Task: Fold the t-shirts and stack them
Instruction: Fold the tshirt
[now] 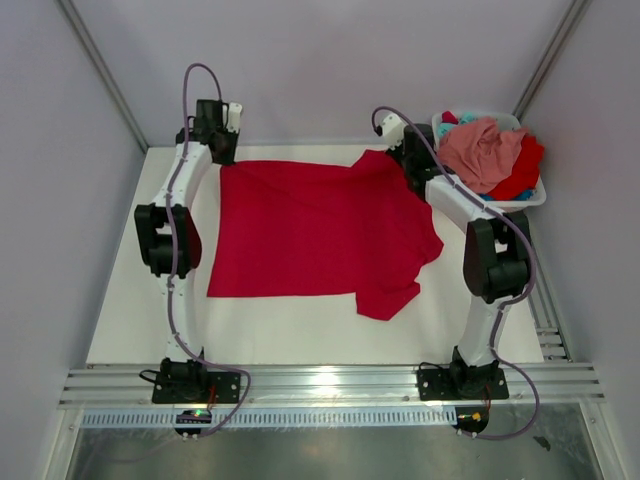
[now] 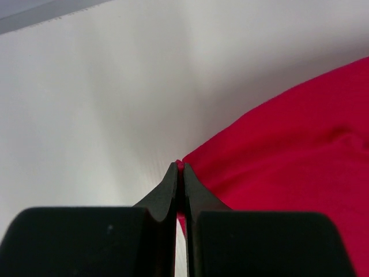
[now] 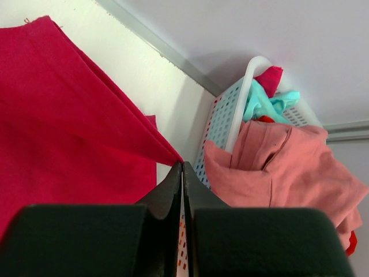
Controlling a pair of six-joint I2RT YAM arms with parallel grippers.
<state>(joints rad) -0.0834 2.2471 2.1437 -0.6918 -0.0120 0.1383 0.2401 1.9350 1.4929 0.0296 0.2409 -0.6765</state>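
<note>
A bright red t-shirt [image 1: 310,235] lies spread wide on the white table, one sleeve hanging toward the front right. My left gripper [image 1: 222,150] is shut on its far left corner; the left wrist view shows red cloth [image 2: 288,156] pinched at the fingertips [image 2: 180,166]. My right gripper [image 1: 408,160] is shut on the shirt's far right corner, which rises off the table; the right wrist view shows the cloth [image 3: 69,127] pulled taut to the tips [image 3: 182,164]. A salmon pink shirt [image 1: 480,150], more red cloth [image 1: 520,172] and a bit of teal [image 3: 262,104] are heaped in the basket.
A white plastic basket [image 1: 540,195] stands at the far right corner, close to my right gripper, and also shows in the right wrist view [image 3: 222,124]. Grey walls enclose the table on three sides. An aluminium rail [image 1: 330,382] runs along the near edge.
</note>
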